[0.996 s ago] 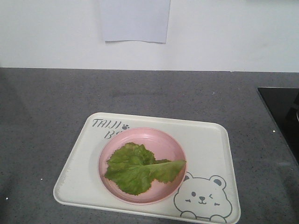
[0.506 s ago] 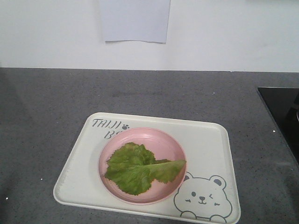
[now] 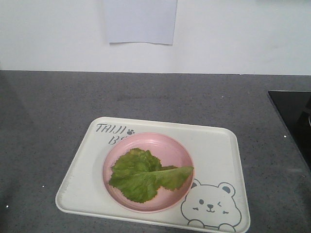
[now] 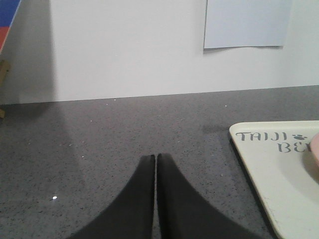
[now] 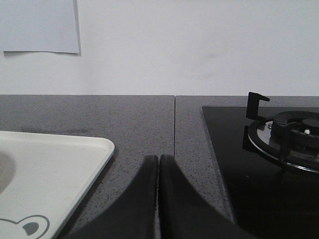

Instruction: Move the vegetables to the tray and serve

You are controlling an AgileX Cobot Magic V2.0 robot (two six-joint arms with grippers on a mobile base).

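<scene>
From my seat nothing has shifted between the earlier front views and now: the vegetables [image 3: 146, 174], the pink plate [image 3: 170, 145] under them and the tray [image 3: 214, 145] sit just where they were.

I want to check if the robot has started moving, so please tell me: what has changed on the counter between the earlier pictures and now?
Nothing visibly changed. The limp green lettuce leaves lie on the round pink plate, which sits on the cream-white rectangular tray, exactly as before. The left gripper and right gripper are shut and hold nothing.
</scene>
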